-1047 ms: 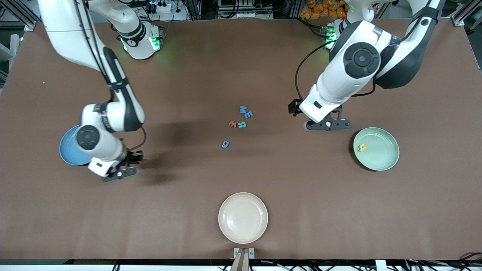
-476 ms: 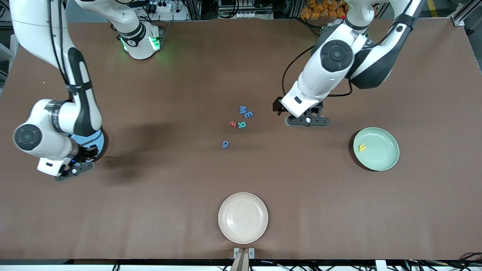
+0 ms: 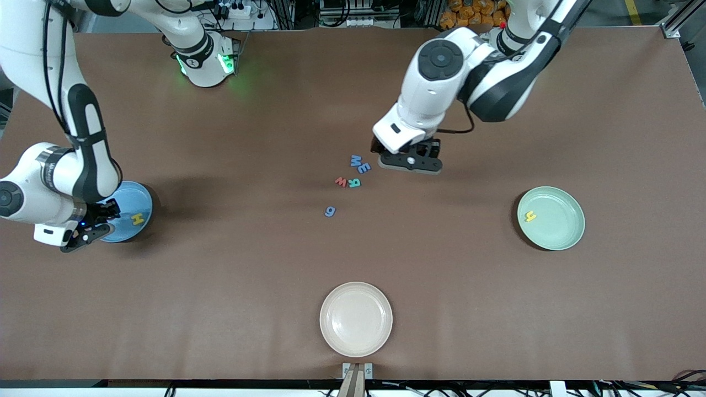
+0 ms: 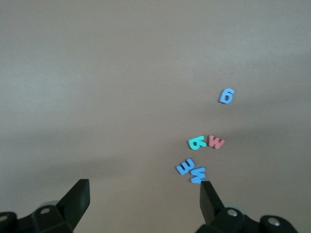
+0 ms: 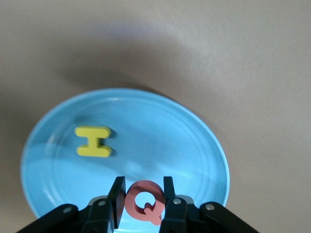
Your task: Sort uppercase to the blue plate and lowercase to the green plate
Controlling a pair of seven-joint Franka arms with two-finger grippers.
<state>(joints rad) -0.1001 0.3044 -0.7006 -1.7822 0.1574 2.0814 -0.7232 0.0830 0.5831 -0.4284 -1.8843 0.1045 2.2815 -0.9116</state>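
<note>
My right end effector [image 3: 83,236] has swung out over the round sky-blue plate [image 5: 160,141] at the right arm's end of the brown surface [image 3: 248,259]. It's clenched on the flat red Q [image 5: 144,200], which hangs over the plate's rim. The flat yellow H [image 3: 137,219] already lies in that plate.

My left end effector [image 3: 411,164] has come across and now hovers, fingers [image 4: 77,199] spread and empty, just beside the letter cluster mid-surface: blue M [image 3: 356,160] touching the blue three-pronged letter [image 3: 364,167], teal-green R [image 3: 354,183] beside red w [image 3: 341,181]. The blue g [image 3: 330,211] sits apart, nearer the front camera.

The yellow h [image 3: 530,216] lies in the round mint-green plate [image 3: 562,231] at the left arm's end.
</note>
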